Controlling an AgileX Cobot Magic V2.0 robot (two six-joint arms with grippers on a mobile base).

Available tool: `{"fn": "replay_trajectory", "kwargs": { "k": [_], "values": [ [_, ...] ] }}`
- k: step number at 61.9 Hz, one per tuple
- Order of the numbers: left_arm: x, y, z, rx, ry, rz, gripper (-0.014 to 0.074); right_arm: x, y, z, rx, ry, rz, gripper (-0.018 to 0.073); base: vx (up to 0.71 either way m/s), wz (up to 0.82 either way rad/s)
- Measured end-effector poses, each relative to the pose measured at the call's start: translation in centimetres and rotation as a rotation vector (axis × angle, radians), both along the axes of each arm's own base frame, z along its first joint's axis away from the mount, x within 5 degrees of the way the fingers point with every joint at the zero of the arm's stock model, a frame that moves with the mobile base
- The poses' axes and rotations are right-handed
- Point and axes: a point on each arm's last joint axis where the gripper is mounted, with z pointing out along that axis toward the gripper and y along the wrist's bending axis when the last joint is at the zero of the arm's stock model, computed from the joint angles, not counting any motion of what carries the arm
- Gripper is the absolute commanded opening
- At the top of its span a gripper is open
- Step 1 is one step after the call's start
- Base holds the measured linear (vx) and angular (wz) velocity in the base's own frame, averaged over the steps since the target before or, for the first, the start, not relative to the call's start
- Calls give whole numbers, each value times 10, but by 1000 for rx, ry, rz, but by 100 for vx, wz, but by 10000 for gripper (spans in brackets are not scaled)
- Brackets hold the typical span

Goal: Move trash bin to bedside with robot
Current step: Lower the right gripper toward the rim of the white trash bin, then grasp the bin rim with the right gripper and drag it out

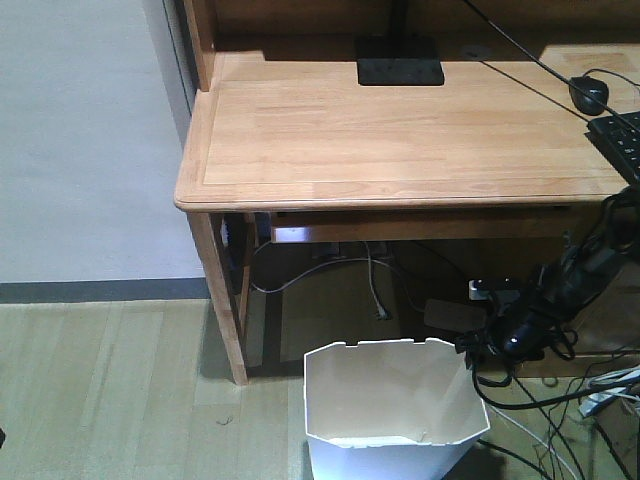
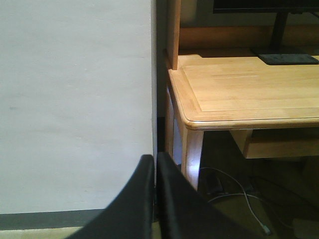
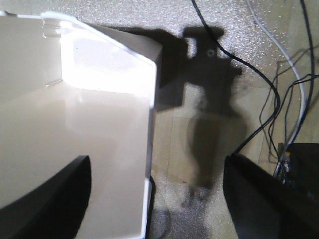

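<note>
plainly, right end effector (image 3: 157, 167) gapes astride the trash bin (image 3: 75, 124) wall; left end effector (image 2: 155, 162) pinched closed.

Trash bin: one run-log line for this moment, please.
trash bin: on floor before desk | right gripper: open, straddling its rim | left gripper: shut, empty | bed: not in view

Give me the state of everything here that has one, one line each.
Bin: upright, open-topped, nothing seen inside.
Left gripper: shut, holding nothing.
Right gripper: open, one finger over the bin's inside, the other outside its wall.
Desk tray: pushed in under the desktop.
</note>
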Motion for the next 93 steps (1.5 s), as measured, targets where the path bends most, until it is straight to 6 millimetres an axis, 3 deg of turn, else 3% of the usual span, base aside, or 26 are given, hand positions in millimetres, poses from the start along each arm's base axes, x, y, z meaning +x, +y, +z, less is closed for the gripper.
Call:
{"fn": "replay_trajectory", "kwargs": {
  "k": [40, 52, 65, 93],
  "values": [
    [0, 0, 0, 0, 0, 0, -6, -1, 4, -80, 52, 118, 4, 508, 0, 0],
    [0, 0, 0, 0, 0, 0, -6, 1, 6, -94, 71, 145, 7, 353, 0, 0],
    [0, 0, 0, 0, 0, 0, -6, 5, 7, -99, 95, 169, -1, -15, 0, 0],
    [0, 0, 0, 0, 0, 0, -6, 11, 9, -94, 215, 104, 45, -6, 0, 0]
  ]
}}
